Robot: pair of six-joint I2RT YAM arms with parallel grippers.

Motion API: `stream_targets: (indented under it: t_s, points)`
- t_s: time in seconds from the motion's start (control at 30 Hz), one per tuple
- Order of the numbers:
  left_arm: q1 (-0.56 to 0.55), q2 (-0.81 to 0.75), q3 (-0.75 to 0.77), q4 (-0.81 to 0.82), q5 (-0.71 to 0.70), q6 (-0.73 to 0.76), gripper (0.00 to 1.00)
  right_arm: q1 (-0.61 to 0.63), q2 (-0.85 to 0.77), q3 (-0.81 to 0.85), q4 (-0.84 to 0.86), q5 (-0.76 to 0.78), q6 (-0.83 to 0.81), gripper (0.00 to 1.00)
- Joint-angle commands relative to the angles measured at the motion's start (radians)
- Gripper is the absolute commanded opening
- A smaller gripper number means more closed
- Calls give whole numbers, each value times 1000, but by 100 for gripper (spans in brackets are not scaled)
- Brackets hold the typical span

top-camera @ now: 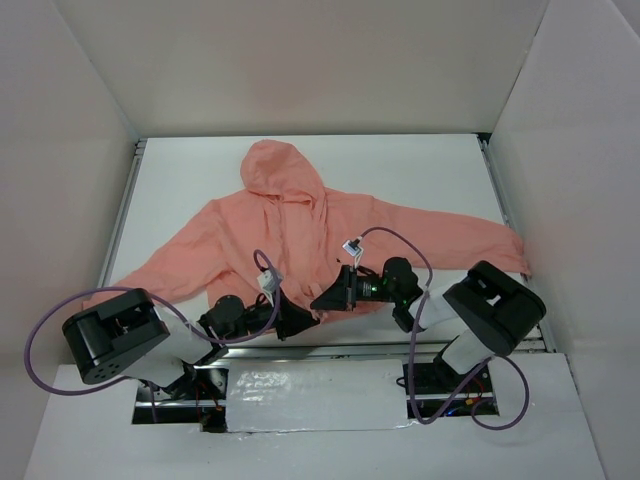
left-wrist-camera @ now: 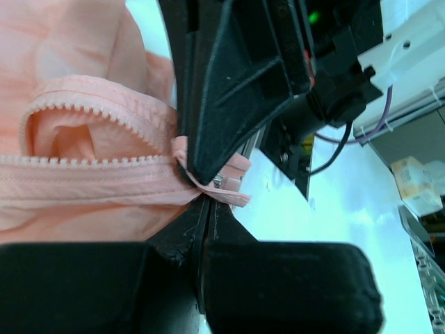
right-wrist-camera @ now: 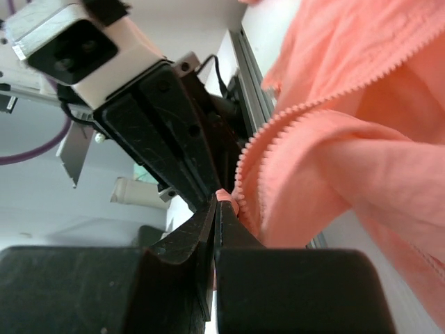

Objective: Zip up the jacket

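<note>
The salmon-pink jacket (top-camera: 300, 230) lies spread flat on the white table (top-camera: 410, 165), hood at the far side and sleeves out to both sides. Both grippers meet at its near hem, where the front opening ends. My left gripper (top-camera: 297, 320) (left-wrist-camera: 207, 203) is shut on the pink hem strip beside a small metal zipper slider (left-wrist-camera: 218, 181). My right gripper (top-camera: 322, 299) (right-wrist-camera: 217, 203) is shut on a bit of pink fabric at the foot of the zipper teeth (right-wrist-camera: 278, 129). The zipper's two rows of teeth (left-wrist-camera: 104, 115) stand apart above the grippers.
White walls close in the table on three sides. Metal rails (top-camera: 122, 220) run along its left and right edges. A shiny white sheet (top-camera: 310, 395) covers the near ledge between the arm bases. Purple cables (top-camera: 40, 340) loop from both arms.
</note>
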Motion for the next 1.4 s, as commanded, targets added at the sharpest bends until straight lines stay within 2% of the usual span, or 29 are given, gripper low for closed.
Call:
stream_targets:
  t_s: [0.0, 0.1, 0.27, 0.67, 0.9, 0.97, 1.17, 1.33, 1.37]
  points:
    - [-17, -16, -9, 81, 133, 18, 0, -20, 39, 56, 528, -9, 41, 0]
    - [-17, -72, -21, 61, 124, 29, 0, -23, 24, 38, 499, 4, 31, 0]
    - [-19, -128, -22, -9, 130, 64, 0, -26, -71, 48, 256, 98, -77, 0]
    - [-19, -39, -12, 95, 199, 46, 0, -26, -175, 166, -73, 273, -264, 0]
    - [-19, -88, -13, 14, 154, 70, 0, -31, -162, 228, -130, 254, -304, 0]
    - [-19, -108, -13, -9, 131, 70, 0, -40, -152, 287, -220, 270, -337, 0]
    - [-17, -165, -16, -125, 58, 82, 0, -94, -16, 497, -392, 250, -408, 0]
    - [-25, -223, -18, -216, 1, 93, 0, -189, 203, 752, -492, 228, -419, 0]
    - [-27, -230, -15, -232, -4, 99, 0, -205, 275, 847, -504, 227, -405, 0]
